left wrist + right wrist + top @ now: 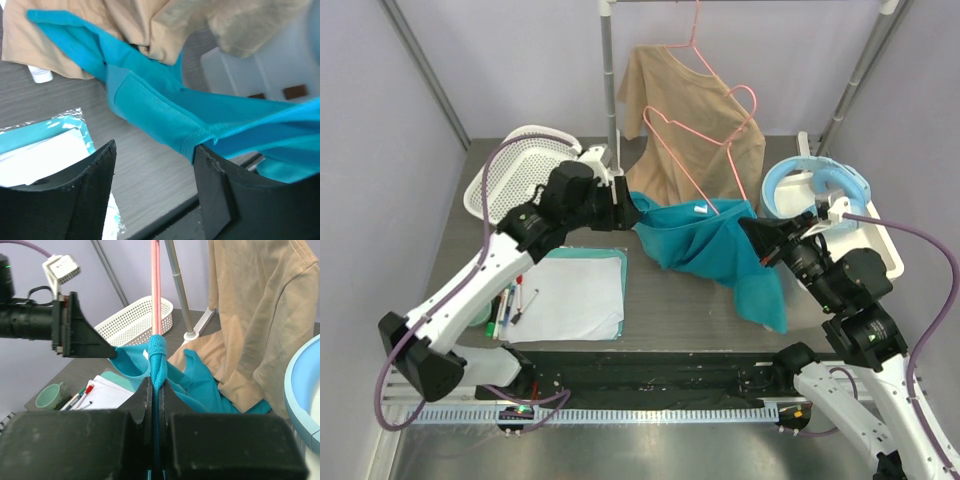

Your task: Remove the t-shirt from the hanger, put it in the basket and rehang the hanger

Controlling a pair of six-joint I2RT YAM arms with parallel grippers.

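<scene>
The teal t-shirt (705,240) hangs bunched over the table between my two grippers, draped on the lower end of a pink wire hanger (685,168) that leans in front of a tan shirt. My left gripper (632,208) is at the shirt's left end, open. In the left wrist view the t-shirt (165,110) only brushes the right fingertip (200,150) of that gripper (155,146), and bare table shows between the fingers. My right gripper (157,382) is shut on a twisted fold of the t-shirt (159,355), just below the hanger's pink rods (155,290).
A tan shirt (690,110) hangs from the rail behind, beside the rack pole (609,90). A white mesh basket (520,170) sits at the back left, a blue and white bin (820,185) at the right. Papers (575,295) and pens (510,305) lie near the left arm.
</scene>
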